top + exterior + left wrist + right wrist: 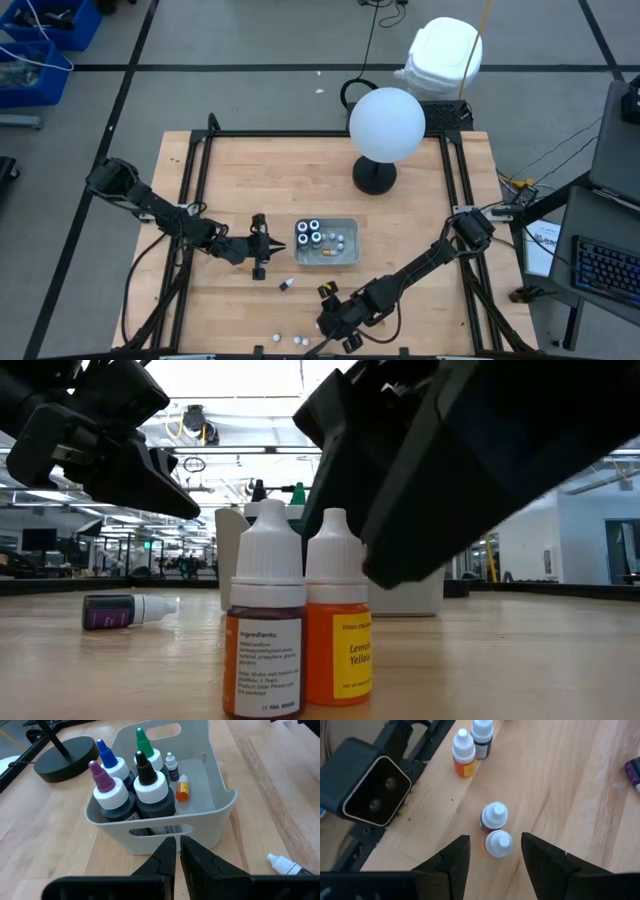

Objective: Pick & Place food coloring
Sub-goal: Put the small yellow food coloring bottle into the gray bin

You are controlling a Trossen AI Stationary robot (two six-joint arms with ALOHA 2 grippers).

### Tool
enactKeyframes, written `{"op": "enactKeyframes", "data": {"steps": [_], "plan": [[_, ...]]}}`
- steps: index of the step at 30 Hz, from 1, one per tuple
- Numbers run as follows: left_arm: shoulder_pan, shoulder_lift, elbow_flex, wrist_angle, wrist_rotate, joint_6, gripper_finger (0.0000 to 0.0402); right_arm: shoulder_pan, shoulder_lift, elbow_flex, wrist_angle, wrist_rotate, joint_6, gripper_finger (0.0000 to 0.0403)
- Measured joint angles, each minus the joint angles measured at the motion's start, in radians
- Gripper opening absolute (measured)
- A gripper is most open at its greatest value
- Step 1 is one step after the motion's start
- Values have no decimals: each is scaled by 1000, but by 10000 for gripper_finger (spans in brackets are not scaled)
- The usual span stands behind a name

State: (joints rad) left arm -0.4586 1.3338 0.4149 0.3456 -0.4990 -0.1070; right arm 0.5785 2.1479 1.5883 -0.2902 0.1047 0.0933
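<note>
Hovering with jaws released, the right gripper (491,851) at the table's (420,200) near edge, around six o'clock from the grey bin (327,243), fingers straddling two upright little dropper bottles (496,829) standing touching, white caps pointing up. Reading, in the low view, "Ingredients:" on the dark-red bottle (266,628) and "Lemon Yellow" on the orange bottle (337,624); finer print too small to tell. Standing near these, two more upright bottles (471,742) beside the low camera (367,782). Lying on its side at roughly ten o'clock from the pair, a purple-labelled bottle (128,610), long axis level, white cap pointing toward the bin. Resting with jaws clenched on nothing, the left gripper (173,852), just at nine o'clock of the bin. Standing upright inside: four larger dark bottles (131,782) with purple, blue, green and black tips; also inside, a few small bottles (177,779).
</note>
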Motion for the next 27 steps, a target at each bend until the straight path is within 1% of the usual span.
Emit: {"op": "enactKeyframes", "data": {"steps": [10, 21, 27], "plan": [[0, 0, 0, -5, -1, 0, 35, 0, 0, 0, 32, 0, 0, 161], [0, 0, 0, -5, -1, -1, 35, 0, 0, -2, 36, 0, 0, 113], [0, 0, 0, -5, -1, -1, 35, -1, 0, -58, 112, -2, 3, 92]]}}
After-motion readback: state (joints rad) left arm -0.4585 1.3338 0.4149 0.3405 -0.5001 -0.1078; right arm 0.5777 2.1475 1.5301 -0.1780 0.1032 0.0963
